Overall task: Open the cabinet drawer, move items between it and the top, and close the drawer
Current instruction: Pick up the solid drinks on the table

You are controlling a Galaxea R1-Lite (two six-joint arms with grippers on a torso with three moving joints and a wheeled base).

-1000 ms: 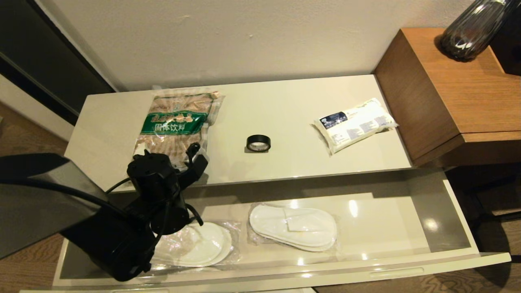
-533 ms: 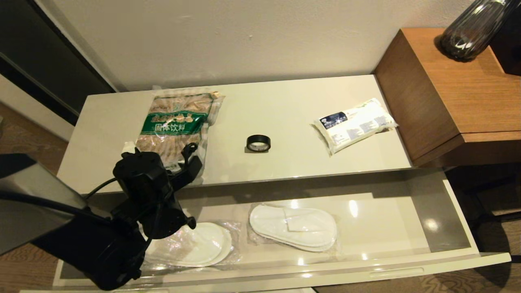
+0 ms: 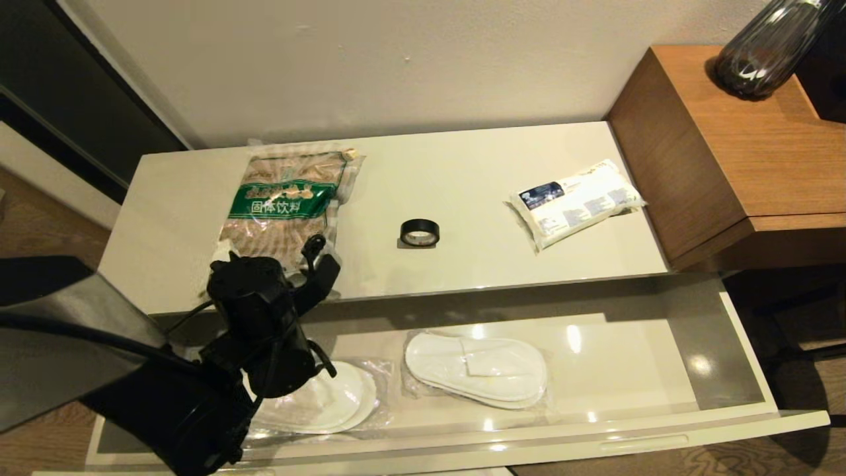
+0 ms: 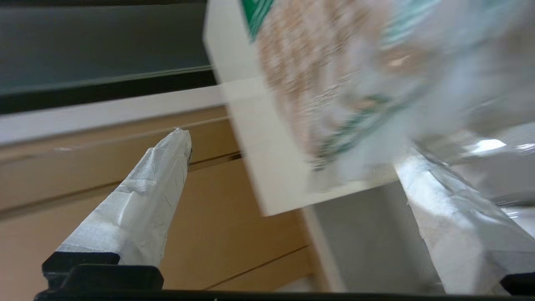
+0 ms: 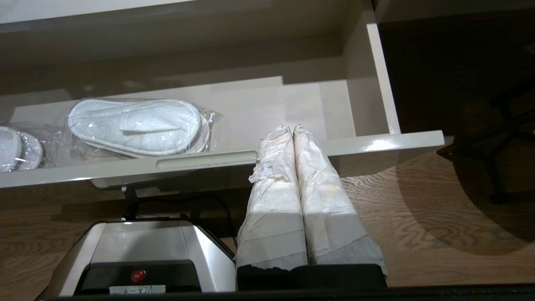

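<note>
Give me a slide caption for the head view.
Left gripper reaches the snack bag above the open drawer.

Hotel-style guest room, bedroom furniture corner.
Low glossy beige cabinet (image 3: 462, 198) against plain wall, wood-pattern floor (image 5: 418, 209), brown wooden side table (image 3: 740, 145) at right, plastic-wrapped disposable slippers (image 3: 476, 367) in the open drawer (image 3: 747, 344), tissue pack (image 3: 575, 201) on top.

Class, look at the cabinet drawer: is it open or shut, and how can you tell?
Open. The cabinet drawer is pulled out well past the top, and the wrapped slippers lie exposed inside.
</note>
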